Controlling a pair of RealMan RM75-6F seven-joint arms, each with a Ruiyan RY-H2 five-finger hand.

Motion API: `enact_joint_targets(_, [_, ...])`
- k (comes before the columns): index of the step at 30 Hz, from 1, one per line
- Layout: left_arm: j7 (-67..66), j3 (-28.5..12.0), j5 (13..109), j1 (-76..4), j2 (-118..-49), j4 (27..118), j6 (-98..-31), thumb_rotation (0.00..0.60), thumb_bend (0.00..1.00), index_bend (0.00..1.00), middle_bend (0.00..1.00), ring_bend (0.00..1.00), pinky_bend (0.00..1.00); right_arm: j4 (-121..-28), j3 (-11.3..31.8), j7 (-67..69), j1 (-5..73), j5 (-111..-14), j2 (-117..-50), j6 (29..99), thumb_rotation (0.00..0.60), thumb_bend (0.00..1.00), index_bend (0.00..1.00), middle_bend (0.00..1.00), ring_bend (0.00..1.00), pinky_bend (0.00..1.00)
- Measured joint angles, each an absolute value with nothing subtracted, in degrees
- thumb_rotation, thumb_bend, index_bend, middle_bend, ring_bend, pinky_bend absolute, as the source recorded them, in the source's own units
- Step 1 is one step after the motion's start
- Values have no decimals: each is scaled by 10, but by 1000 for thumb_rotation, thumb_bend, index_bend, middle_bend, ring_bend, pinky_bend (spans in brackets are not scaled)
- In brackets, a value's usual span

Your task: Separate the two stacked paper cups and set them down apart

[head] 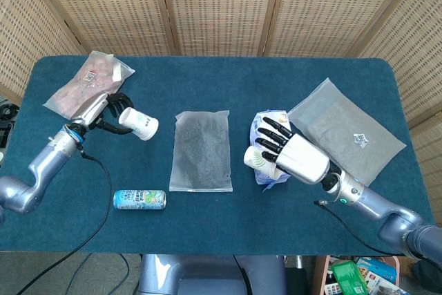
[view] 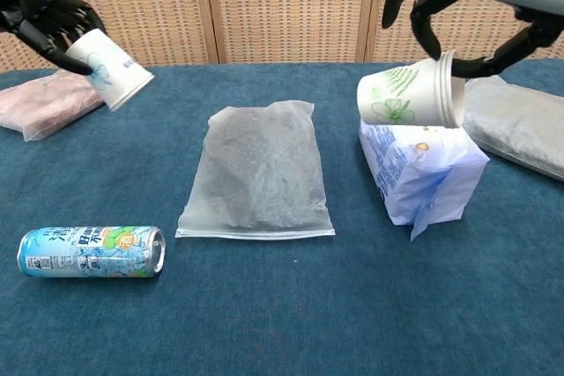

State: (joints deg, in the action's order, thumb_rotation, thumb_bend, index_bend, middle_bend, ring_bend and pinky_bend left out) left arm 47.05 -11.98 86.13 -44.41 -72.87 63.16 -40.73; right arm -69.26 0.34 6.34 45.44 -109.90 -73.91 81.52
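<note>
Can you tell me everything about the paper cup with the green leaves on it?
The green-leaf paper cup is white paper with green leaf and flower prints on its side and a rolled rim. It lies tipped on its side in the air, mouth toward the right in the chest view. The right hand holds it, dark fingers curling over its rim. It hangs just above the blue-and-white tissue pack, maybe brushing its top; I can't tell. It is far from the other cup.

A staged test area rather than a lived-in room: a bench (head: 207,240) covered in blue felt, closed off behind by woven wicker screens (head: 221,5). Unrelated goods lie spread across it (a drink can (head: 140,200), sealed plastic pouches (head: 202,150), a tissue pack (view: 423,165)), and loose cables (head: 103,240) hang below the front edge.
</note>
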Motion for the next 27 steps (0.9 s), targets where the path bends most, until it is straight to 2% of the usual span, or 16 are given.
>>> enact_joint_targets(3, [407,-103,858,-433,-720,627,-417,600,179,491,498,466,485,-702,-1,56,473,-1111,-739,782,600,601,669,391,226,206])
enact_joint_targets(7, [341,-87,851,-423,-724,621,-429,600,181,491,497,466,485,-712,-8,39,504,-1128,-741,729,600,601,669,389,226,219])
enact_joint_targets(9, [315,-83,846,-419,-730,617,-435,600,181,491,459,434,476,-716,-11,29,518,-1134,-745,704,600,601,656,375,226,219])
enact_joint_targets(10, [297,-81,842,-418,-737,614,-438,600,181,480,418,399,459,-717,-13,23,523,-1136,-747,695,600,587,617,358,226,219])
enact_joint_targets(11, [284,-79,839,-417,-742,611,-439,600,180,418,317,313,407,-717,-13,16,526,-1137,-748,688,600,510,507,313,221,208])
enact_joint_targets(12, [267,-77,835,-416,-750,609,-439,600,180,304,187,197,332,-718,-14,5,529,-1137,-749,678,600,373,354,244,198,179])
enact_joint_targets(14, [248,-73,824,-416,-763,610,-436,600,181,85,32,43,202,-721,-11,-16,529,-1129,-750,665,600,112,140,130,125,106])
enact_joint_targets(15, [244,-72,817,-416,-768,613,-430,600,180,16,1,4,146,-726,-7,-33,527,-1119,-751,658,600,30,81,90,82,73])
enact_joint_targets(19, [243,-71,801,-416,-762,639,-417,600,177,0,0,0,55,-754,14,-80,511,-1066,-751,652,600,0,50,73,50,44])
enact_joint_targets(27, [239,-76,777,-389,-716,703,-455,600,177,0,0,0,0,-824,48,-117,454,-1005,-718,706,600,0,50,73,32,20])
